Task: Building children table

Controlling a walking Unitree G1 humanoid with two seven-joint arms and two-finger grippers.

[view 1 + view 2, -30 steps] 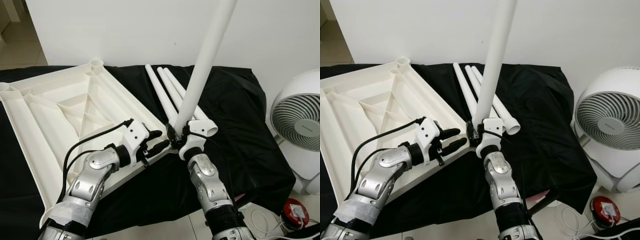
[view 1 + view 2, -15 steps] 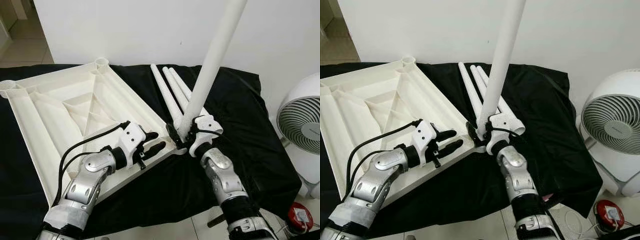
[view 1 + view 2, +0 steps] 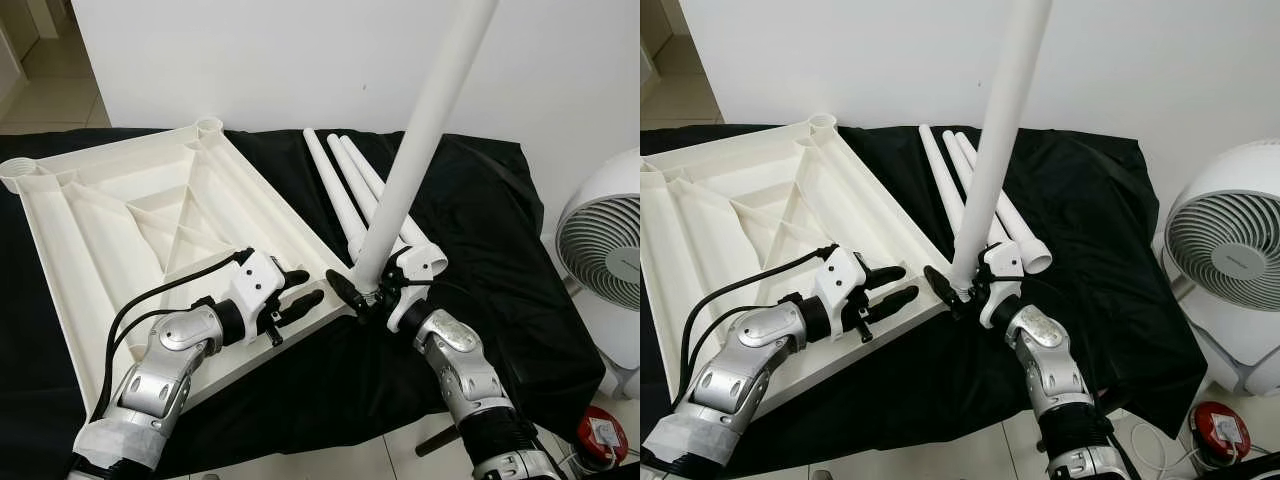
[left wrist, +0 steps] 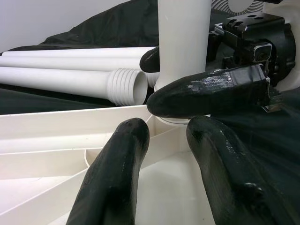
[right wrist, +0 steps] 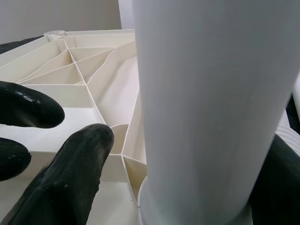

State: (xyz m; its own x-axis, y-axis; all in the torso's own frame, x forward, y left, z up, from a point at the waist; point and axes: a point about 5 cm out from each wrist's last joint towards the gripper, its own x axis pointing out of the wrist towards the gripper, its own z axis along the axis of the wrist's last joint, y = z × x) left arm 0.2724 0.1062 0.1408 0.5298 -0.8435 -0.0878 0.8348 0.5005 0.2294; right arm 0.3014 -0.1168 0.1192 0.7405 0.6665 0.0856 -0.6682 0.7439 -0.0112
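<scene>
A room in a home, by the look of it. A plain white wall (image 3: 250, 60) runs across the top, a white household fan (image 3: 605, 270) stands at right. Pale tiled floor (image 3: 40, 90) shows upper left, with a black cloth (image 3: 480, 240) draped mid-frame.

A black cloth (image 3: 480, 220) drapes the counter, hanging off its front edge. To the right, a white round fan (image 3: 1225, 275) stands on the floor, with a small red device (image 3: 1212, 425) just below it.

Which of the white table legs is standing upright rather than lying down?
The leg held by the right gripper, its foot at the tabletop's near corner. The other three legs lie side by side on the black cloth.
</scene>
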